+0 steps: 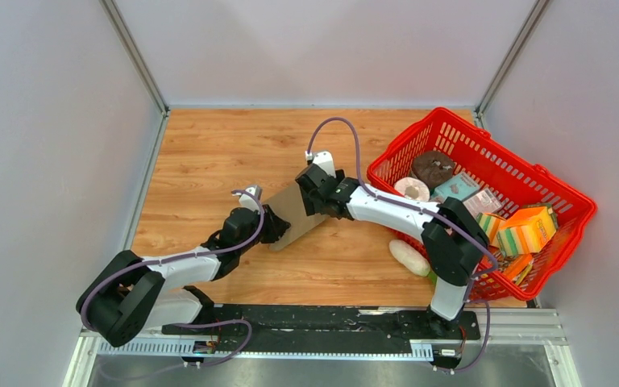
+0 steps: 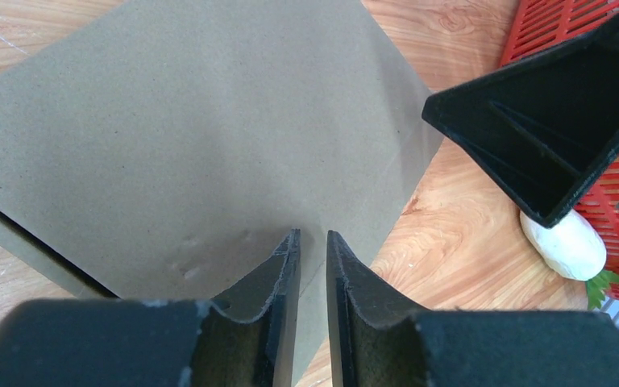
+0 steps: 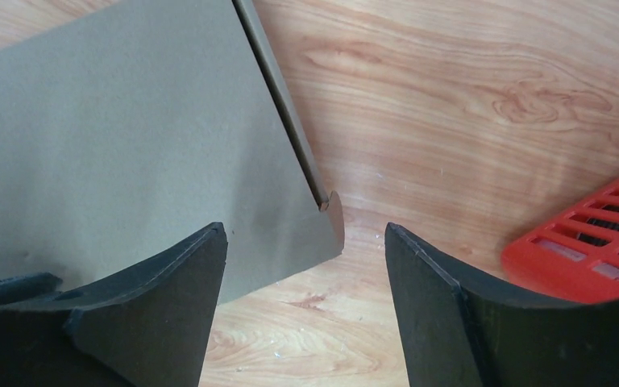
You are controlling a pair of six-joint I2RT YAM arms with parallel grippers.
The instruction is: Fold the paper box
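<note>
The paper box [image 1: 292, 211] is a flat brown cardboard rectangle lying on the wooden table between my two grippers. My left gripper [image 1: 272, 228] is at its near-left end. In the left wrist view its fingers [image 2: 312, 235] are shut to a thin slit over the box's near corner [image 2: 193, 137], with nothing between them. My right gripper [image 1: 317, 191] is at the far-right end. In the right wrist view it is open [image 3: 305, 229], one finger over the box [image 3: 129, 137] and one over bare wood. A folded edge and small tab [image 3: 332, 211] show there.
A red plastic basket [image 1: 443, 111] full of packets and toy food stands at the right, close to my right arm; it also shows in both wrist views [image 2: 548, 24] [image 3: 588, 258]. A white toy vegetable [image 1: 409, 256] lies on the table beside it.
</note>
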